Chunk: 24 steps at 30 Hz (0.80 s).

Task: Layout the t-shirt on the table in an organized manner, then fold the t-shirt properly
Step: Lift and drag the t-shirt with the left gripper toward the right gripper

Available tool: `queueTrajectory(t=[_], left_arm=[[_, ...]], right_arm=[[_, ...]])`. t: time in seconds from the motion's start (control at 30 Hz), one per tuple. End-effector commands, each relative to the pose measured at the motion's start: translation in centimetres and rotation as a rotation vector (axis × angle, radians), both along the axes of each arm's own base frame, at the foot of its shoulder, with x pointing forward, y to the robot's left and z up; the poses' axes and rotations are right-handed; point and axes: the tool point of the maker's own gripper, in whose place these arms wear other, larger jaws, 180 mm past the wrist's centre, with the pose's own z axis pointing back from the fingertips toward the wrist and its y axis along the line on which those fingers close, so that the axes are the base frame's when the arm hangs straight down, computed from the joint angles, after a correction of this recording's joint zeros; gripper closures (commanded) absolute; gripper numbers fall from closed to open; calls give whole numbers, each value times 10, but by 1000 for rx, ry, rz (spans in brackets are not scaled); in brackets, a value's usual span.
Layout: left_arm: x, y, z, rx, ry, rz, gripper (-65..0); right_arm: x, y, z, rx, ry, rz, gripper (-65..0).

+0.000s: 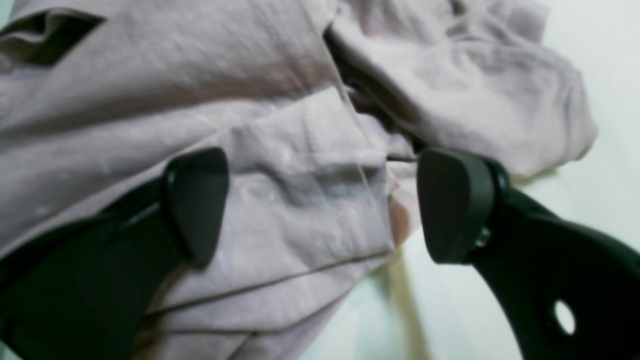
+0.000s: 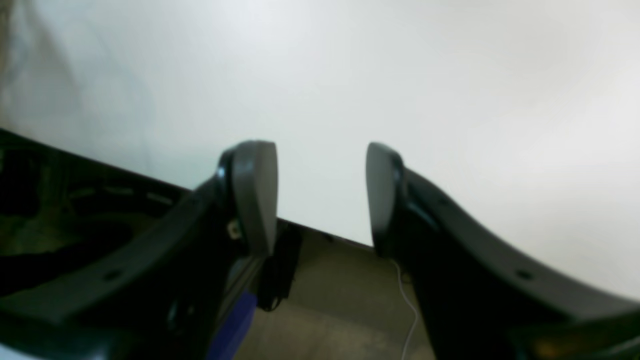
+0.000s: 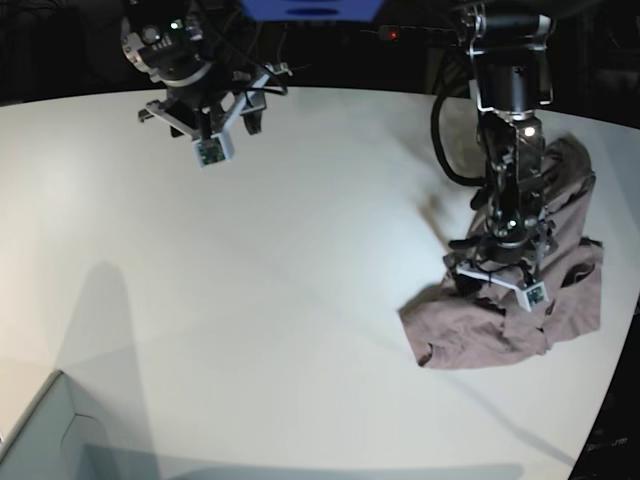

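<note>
1. T-shirt [image 1: 300, 200] cloth is seen between the wide-open jaws of the left gripper [image 1: 320, 205], but nothing is clamped.
2. If the jaws are closed here, several layers may be caught together.
3. A crumpled mauve heap is seen, lying on the table [image 3: 300, 280].
4. The right gripper [image 2: 320, 195] is held partly open and empty, well apart.

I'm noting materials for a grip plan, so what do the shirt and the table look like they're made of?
The shirt: soft, thin woven or knit cloth, likely cotton, matte; it creases and bunches into loose folds, with stitched hems showing.
The table: hard and smooth, probably laminate or painted board, near matte; it shows only soft shadows and a faint sheen.
</note>
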Motion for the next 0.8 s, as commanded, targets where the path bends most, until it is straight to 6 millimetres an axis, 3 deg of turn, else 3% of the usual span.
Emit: queueTrajectory(t=[0.0,0.13,0.2,0.23,0.3,0.33,0.37,0.43,0.47,0.53,0.63,0.77], left_arm=[[13,4,14,16,-43,3,-573],[11,2,6,9,-20,-2,-558],[14,1,9,9,-27,-5,-485],[16,1,10,8,-32,-5,-412],[16,2,10,4,-32,1,-207],[16,2,10,-1,-32,7,-74],[16,1,11,-6,-37,10,0],[15,-1,13,-6,-43,9,-24],[19,-1,23,-3,-72,9,-47],[17,-12,39,-11,-124,0,-2],[22,-29,96,-14,-285,-18,-5],[19,-82,166,-16,-467,-135,-1]], right_arm=[[6,1,8,9,-34,5,-292],[5,-3,7,-6,-34,14,-292],[5,-3,6,-6,-32,14,-292],[5,-3,7,-7,-34,15,-292],[7,-3,7,-7,-37,15,-292],[9,-4,8,-8,-43,13,-292],[10,-4,9,-8,-46,13,-292],[11,-4,9,-8,-48,13,-292],[12,-4,9,-9,-50,12,-292],[15,-15,10,-25,-57,-15,-292],[21,-38,13,-59,-70,-69,-291],[27,-71,15,-106,-85,-150,-291]])
